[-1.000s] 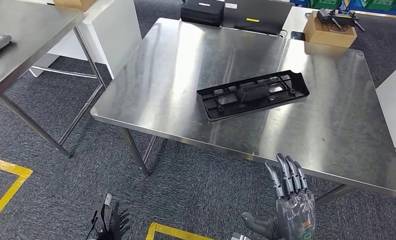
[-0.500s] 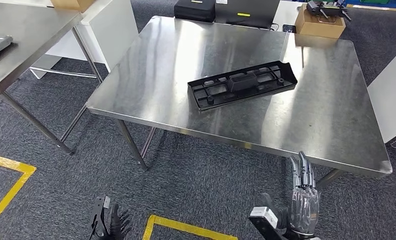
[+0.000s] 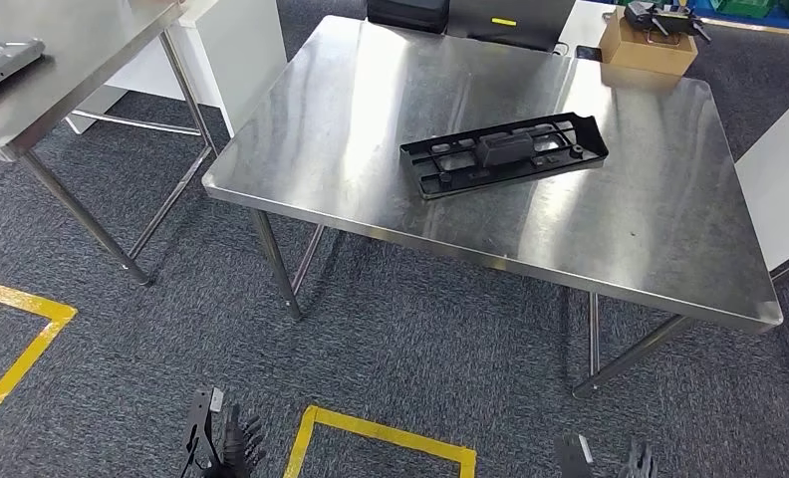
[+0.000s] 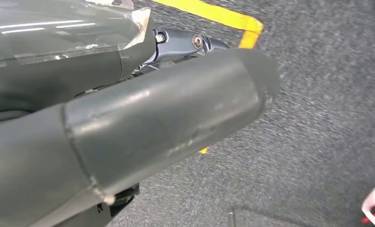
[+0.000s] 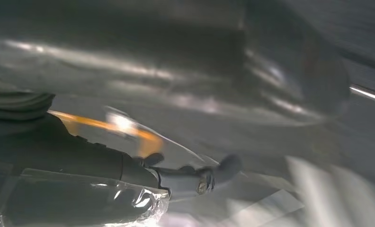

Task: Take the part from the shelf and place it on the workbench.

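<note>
One black part (image 3: 505,153) lies flat on the steel workbench (image 3: 371,110), near the middle of its top. Left hand (image 3: 221,445) and right hand (image 3: 610,464) hang low over the carpet; whether either is open or closed I cannot tell.

The head view looks forward and down from high on the body, taking in the steel workbench (image 3: 490,149) and grey carpet (image 3: 420,339). The left wrist view sits close behind the left hand (image 4: 129,127), facing the carpet — yellow floor tape (image 3: 376,430) appears in both. The right wrist view is close and motion-blurred.
</note>
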### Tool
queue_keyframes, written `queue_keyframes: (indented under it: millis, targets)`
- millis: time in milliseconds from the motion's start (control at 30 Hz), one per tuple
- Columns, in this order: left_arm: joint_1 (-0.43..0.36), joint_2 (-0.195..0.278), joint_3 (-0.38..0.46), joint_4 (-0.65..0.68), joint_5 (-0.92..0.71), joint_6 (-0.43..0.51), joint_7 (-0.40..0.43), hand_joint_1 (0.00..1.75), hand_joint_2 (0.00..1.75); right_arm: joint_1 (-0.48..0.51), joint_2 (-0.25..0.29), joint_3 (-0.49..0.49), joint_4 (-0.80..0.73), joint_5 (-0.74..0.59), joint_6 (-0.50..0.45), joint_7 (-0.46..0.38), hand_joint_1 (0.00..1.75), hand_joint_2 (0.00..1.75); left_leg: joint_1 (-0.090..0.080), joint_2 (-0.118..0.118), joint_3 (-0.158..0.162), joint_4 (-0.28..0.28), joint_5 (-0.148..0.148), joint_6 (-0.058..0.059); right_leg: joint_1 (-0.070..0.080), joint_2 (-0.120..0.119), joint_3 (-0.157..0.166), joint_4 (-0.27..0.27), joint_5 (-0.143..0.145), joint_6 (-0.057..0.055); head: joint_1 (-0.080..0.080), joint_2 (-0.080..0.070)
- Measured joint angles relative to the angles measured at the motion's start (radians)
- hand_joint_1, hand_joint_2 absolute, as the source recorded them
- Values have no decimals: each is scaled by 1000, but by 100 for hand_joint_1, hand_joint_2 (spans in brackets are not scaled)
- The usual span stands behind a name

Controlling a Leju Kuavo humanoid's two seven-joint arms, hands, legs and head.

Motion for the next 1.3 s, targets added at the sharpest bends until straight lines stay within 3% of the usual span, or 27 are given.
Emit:
queue_keyframes:
  millis: [67, 133, 167, 233, 300, 333, 400, 433, 467, 500, 533, 600, 667, 767, 800, 833, 900, 967, 1000, 1033, 1100, 1167, 1233, 1300]
  targets:
    - [1, 1, -8, 0, 9, 4, 0, 0, 0, -9, 1, -54, 112, 35, 6, 63, 0, 0, -5, 2, -14, 0, 13, -2, 4, -1, 89, -110, 36, 6, 0, 0]
    - [0, 3, -15, 0, 16, 4, 0, 0, 0, -17, 5, -88, 193, 48, 26, 119, 0, 0, -10, 6, -23, 1, 26, -9, 13, -2, 183, -250, 54, -3, -1, 0]
    - [0, 4, -19, 0, 19, 4, 0, 0, 0, -20, 8, -102, 225, 49, 45, 143, 0, 0, -11, 8, -25, 0, 32, -14, 17, -3, 202, -289, 55, -10, -2, 0]
    - [1, 8, -28, 0, 27, 4, 1, 0, 0, -21, 10, -128, 277, 50, 100, 191, 0, 0, -10, 12, -26, -3, 45, -25, 21, -3, 199, -308, 63, -23, -2, 0]
    - [4, 15, -35, 0, 34, 3, 2, 0, 0, -21, 12, -143, 318, 61, 164, 243, 0, 0, -6, 8, -36, 12, 29, -39, 12, -5, 193, -316, 82, -40, -2, 0]
    - [5, 18, -38, 0, 37, 3, 2, 0, 0, -21, 14, -146, 333, 70, 189, 265, 0, 0, -3, 4, -48, 43, -3, -47, 6, -6, 189, -320, 92, -50, -3, 0]
    - [8, 25, -43, 0, 40, 2, 4, 0, 0, -21, 17, -146, 357, 83, 215, 288, 0, 0, 7, -2, -88, 164, -99, -63, 2, -7, 171, -320, 112, -61, -6, 0]
    - [10, 27, -46, 0, 40, 2, 5, 0, 0, -21, 18, -146, 366, 90, 222, 295, 0, 0, 13, -3, -106, 229, -135, -70, 1, -7, 161, -320, 120, -60, -7, 0]
    - [12, 29, -49, 0, 41, 2, 6, 0, 0, -21, 19, -146, 374, 102, 232, 301, 0, 0, 20, -3, -111, 273, -153, -77, 0, -7, 150, -319, 128, -57, -7, 0]
    - [13, 30, -52, 0, 42, 2, 7, 0, 0, -20, 21, -144, 380, 118, 246, 307, 0, 0, 26, -3, -97, 277, -149, -84, -1, -7, 140, -317, 135, -53, -8, 0]
    - [14, 32, -55, 0, 44, 1, 7, 0, 0, -20, 23, -140, 385, 136, 262, 313, 0, 0, 33, -3, -63, 242, -131, -89, -4, -7, 131, -314, 140, -49, -8, 0]
    - [12, 33, -62, 0, 48, 1, 9, 0, 0, -21, 31, -126, 393, 168, 294, 317, 0, 0, 41, -4, 41, 97, -92, -96, -7, -6, 113, -302, 148, -39, -9, 0]
    - [10, 34, -68, 0, 50, 1, 11, 0, 0, -23, 39, -113, 398, 185, 312, 318, 0, 0, 40, -9, 98, 5, -77, -90, -5, -6, 99, -290, 155, -28, -9, 0]
    - [10, 34, -75, 0, 51, 1, 13, 0, 0, -23, 47, -100, 403, 196, 325, 318, 0, 0, 32, -10, 88, -7, -66, -64, -2, -5, 85, -286, 167, -4, -8, 0]
    - [10, 35, -78, 0, 51, 2, 13, 0, 0, -23, 48, -97, 405, 201, 334, 319, 0, 0, 32, -8, 81, -9, -58, -52, -2, -4, 75, -275, 159, -1, -7, 0]
    - [9, 35, -80, 0, 53, 2, 14, 0, 0, -22, 48, -92, 407, 210, 346, 321, 0, 0, 31, -5, 73, -13, -48, -40, -3, -3, 59, -247, 136, -3, -5, 0]
    - [10, 35, -84, 0, 57, 4, 15, 0, 0, -22, 48, -75, 409, 236, 378, 329, 0, 0, 29, 0, 52, -15, -29, -25, -5, -2, 11, -130, 57, -16, -2, 0]
    - [11, 35, -87, 0, 61, 6, 16, 0, 0, -23, 49, -58, 410, 253, 413, 336, 0, 0, 26, 4, 29, -14, -13, -22, -5, -2, -19, -12, 2, -14, 0, 0]
    - [12, 35, -89, 0, 63, 8, 16, 0, 0, -23, 50, -53, 411, 255, 432, 338, 0, 0, 25, 6, 19, -14, -5, -23, -5, -2, -10, 3, -1, -8, 0, 0]
    - [12, 35, -91, 0, 66, 11, 16, 0, 0, -24, 50, -48, 411, 256, 451, 339, 0, 0, 25, 6, 10, -13, 2, -25, -5, -2, 19, -22, 11, 1, 1, 0]
    - [13, 34, -98, 0, 71, 14, 16, 0, 0, -26, 51, -40, 412, 257, 478, 341, 0, 0, 24, 6, -5, -12, 15, -32, -5, -2, 123, -164, 45, 11, 1, 0]
    - [13, 34, -103, -1, 74, 15, 16, 0, 0, -30, 51, -33, 412, 257, 489, 341, 0, 0, 22, 7, -14, -11, 28, -44, 1, -1, 199, -284, 59, 7, 0, 0]
    - [14, 33, -107, -2, 80, 18, 16, 0, 0, -33, 51, -30, 412, 257, 497, 341, 0, 0, 20, 8, -18, -11, 40, -56, 9, 0, 205, -312, 61, -3, -2, 0]
    - [16, 32, -109, -5, 87, 22, 16, 0, 0, -33, 50, -29, 412, 258, 502, 342, 0, 0, 23, 7, -25, -2, 33, -66, -1, -2, 195, -312, 71, -18, -4, 0]
